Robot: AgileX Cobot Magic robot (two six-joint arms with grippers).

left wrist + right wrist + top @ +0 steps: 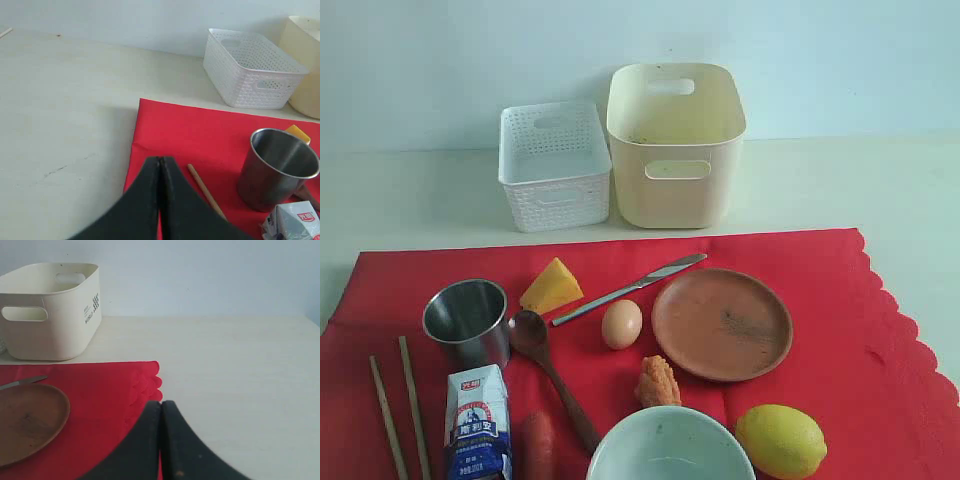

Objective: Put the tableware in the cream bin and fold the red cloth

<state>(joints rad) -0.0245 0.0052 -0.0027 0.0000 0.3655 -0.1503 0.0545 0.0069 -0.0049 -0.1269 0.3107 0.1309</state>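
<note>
We find both arms idle. Left gripper (160, 165) fingers pressed together, empty, steel cup (277, 167) just ahead. Right gripper (161, 410) likewise, brown plate (27, 417) beside, cream bin (50, 310) beyond, awaiting tableware.

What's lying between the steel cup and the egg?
The wooden spoon's bowl and one end of the silver knife, on the red cloth, in the exterior view.
</note>
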